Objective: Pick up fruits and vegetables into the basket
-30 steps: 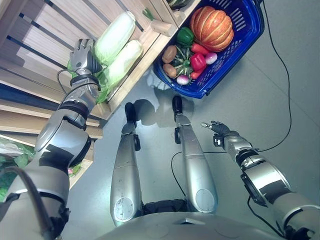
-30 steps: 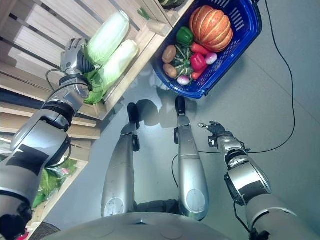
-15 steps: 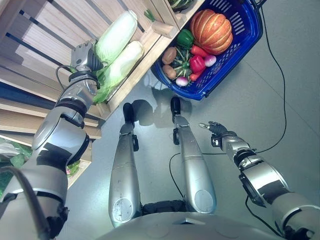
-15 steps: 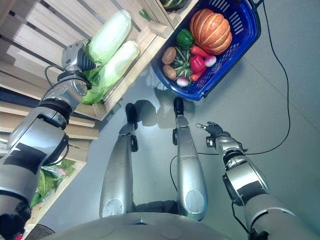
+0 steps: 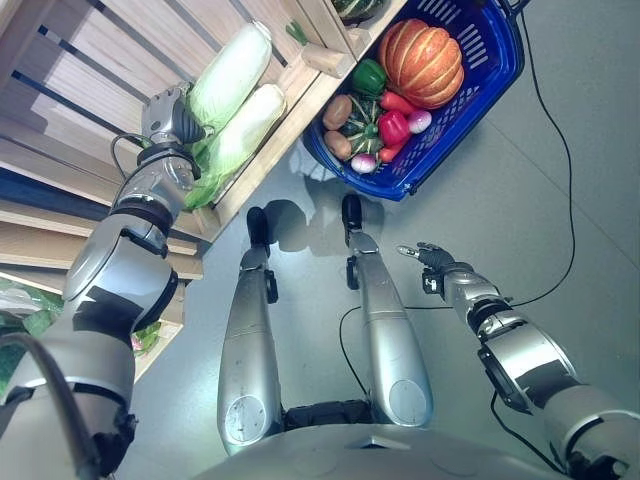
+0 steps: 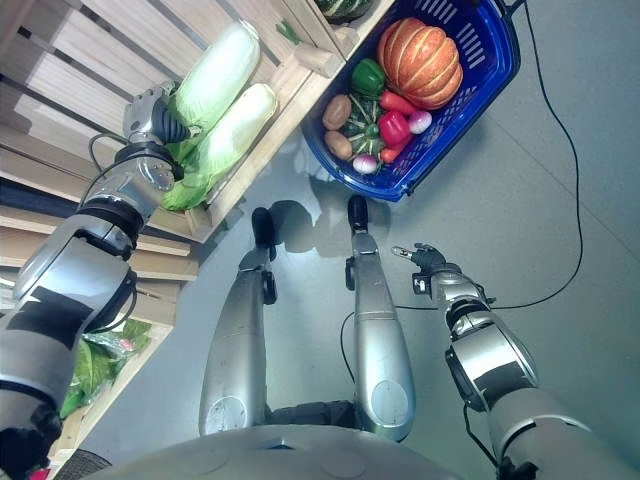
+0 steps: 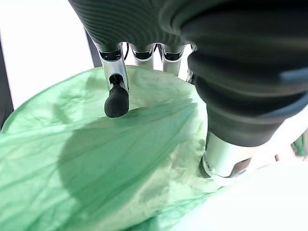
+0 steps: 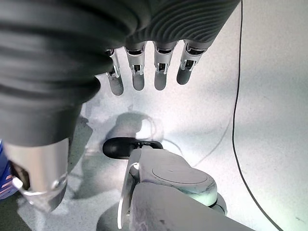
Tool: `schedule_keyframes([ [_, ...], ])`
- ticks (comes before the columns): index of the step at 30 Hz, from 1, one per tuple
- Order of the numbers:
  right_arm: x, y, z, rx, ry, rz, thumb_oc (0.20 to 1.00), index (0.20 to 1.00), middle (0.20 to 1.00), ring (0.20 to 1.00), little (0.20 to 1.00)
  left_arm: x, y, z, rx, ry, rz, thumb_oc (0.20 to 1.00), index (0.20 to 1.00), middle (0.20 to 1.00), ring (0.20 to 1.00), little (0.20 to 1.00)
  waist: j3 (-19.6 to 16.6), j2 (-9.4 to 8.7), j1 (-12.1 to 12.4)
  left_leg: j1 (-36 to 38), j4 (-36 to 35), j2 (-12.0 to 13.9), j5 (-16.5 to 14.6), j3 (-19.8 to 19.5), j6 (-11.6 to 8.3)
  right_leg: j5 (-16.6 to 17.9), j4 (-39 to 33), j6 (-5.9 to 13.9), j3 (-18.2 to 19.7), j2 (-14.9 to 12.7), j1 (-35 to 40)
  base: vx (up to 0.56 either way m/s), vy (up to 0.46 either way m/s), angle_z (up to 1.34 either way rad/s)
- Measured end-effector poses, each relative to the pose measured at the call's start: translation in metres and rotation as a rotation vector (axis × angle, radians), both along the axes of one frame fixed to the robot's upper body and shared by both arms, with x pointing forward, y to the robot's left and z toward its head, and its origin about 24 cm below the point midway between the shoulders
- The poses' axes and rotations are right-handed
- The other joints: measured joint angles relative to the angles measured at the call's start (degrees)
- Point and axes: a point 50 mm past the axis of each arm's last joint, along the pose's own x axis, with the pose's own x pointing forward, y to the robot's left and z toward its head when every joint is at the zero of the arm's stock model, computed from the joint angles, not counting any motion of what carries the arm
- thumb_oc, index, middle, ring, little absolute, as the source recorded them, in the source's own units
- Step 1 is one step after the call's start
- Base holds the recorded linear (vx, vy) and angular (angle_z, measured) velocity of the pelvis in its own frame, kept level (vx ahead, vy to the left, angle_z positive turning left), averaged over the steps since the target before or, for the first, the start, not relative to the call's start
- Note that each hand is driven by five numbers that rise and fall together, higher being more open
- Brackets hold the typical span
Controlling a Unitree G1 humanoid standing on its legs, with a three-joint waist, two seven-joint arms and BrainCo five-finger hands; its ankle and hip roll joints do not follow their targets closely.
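Two long pale green cabbages [image 5: 232,72] [image 5: 252,118] lie side by side in a wooden shelf crate [image 5: 300,88]. My left hand [image 5: 168,115] is at their leafy end. In the left wrist view one fingertip [image 7: 115,102] and the thumb [image 7: 226,156] curl onto a green cabbage leaf [image 7: 96,163]; the other fingers go behind it. The blue basket [image 5: 503,70] stands on the floor and holds an orange pumpkin [image 5: 420,58], a green pepper [image 5: 370,73], potatoes [image 5: 338,108], a red pepper [image 5: 396,125] and radishes [image 5: 364,162]. My right hand [image 5: 432,257] hangs open over the floor, holding nothing, with relaxed fingers [image 8: 138,79].
The wooden shelf unit runs along the left, with slats behind the cabbages. A lower shelf holds bagged leafy greens [image 5: 22,312]. A dark green squash [image 5: 355,8] sits on the shelf beside the basket. Grey floor lies to the right of the basket.
My left hand has turned from upright, spread fingers down onto the cabbages' leafy end. The view has shifted slightly. The right hand has stayed put.
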Motion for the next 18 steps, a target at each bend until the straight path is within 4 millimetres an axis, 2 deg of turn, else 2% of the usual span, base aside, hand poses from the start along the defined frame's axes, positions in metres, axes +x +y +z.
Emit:
schedule_keyframes([
  [9,0.003,-0.003,0.005,0.037,-0.064,-0.071,1.0,1.0,1.0,1.0,1.0,-0.005,0.004,-0.006,-0.338,-0.081,-0.062,0.2,0.2,0.2,0.2,0.2,0.1,0.23,0.8,0.3,-0.1,0.0,0.1,-0.1,0.07,0.3,0.2,-0.16,0.0,0.0,0.3,0.0,-0.019,0.0],
  [18,0.017,-0.013,0.027,0.101,-0.257,-0.223,1.0,1.0,1.0,1.0,1.0,-0.008,-0.003,-0.001,-0.588,-0.181,-0.131,0.2,0.2,0.2,0.2,0.2,0.4,0.67,1.5,0.3,-0.4,0.0,0.4,-0.7,0.12,0.0,0.1,-0.03,-0.7,-0.1,0.6,-0.01,-0.026,0.03],
])
